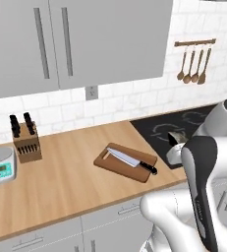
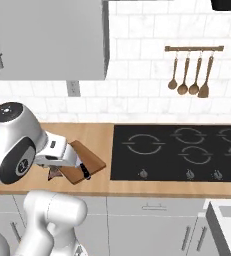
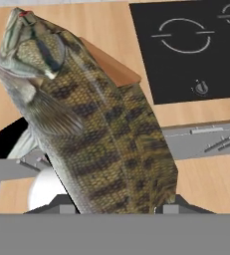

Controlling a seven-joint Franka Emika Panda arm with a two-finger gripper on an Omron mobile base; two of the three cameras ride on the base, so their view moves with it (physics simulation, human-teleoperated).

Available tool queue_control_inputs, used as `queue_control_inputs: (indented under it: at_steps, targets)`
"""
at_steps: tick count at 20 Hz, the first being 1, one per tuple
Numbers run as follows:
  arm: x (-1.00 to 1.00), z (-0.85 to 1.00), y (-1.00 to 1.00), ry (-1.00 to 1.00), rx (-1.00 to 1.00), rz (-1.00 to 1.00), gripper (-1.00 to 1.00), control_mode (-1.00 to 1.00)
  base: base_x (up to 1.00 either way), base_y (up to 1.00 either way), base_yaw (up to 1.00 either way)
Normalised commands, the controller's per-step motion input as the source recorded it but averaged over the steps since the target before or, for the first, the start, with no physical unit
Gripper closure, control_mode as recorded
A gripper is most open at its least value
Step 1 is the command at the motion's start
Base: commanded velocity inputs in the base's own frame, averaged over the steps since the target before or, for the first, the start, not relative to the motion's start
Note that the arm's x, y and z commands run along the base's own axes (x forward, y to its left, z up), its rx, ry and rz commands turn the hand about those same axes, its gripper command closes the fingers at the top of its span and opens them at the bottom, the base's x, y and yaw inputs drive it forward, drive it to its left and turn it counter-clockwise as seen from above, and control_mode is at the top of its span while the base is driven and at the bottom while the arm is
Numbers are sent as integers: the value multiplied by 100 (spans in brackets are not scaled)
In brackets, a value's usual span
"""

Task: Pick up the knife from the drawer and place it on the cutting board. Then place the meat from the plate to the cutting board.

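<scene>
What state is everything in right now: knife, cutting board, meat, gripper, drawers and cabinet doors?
knife: lying flat on the cutting board, blade toward the wall.
cutting board: flat on the counter, carrying the knife.
meat: clamped in the gripper, by the board's near end.
gripper: shut on the meat.
drawers: one open, at the right below the hob; the others closed.
cabinet doors: closed.

Kitchen, probably domestic: wood counter (image 1: 75,182), black hob (image 2: 187,150), knife block (image 1: 26,140), hanging spoons (image 2: 189,75), wall cabinets (image 1: 85,39).

No text, label, brand or number can be read on anything here.
</scene>
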Motion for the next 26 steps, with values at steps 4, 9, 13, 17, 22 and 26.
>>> queue_control_inputs:
  at_steps: [4, 9, 13, 17, 22, 26]
  targets:
    - [0, 0, 0, 0, 0, 0, 100, 100, 0, 12, 7]
    - [0, 0, 0, 0, 0, 0, 100, 100, 14, 13, 19]
    - [0, 0, 0, 0, 0, 0, 100, 100, 31, 0, 28]
    - [0, 0, 0, 0, 0, 0, 100, 100, 2, 0, 5]
    - [36, -7, -1, 0, 0, 5, 100, -100, 2, 0, 0]
    - [84, -42, 0, 0, 0, 5, 100, -100, 0, 0, 0]
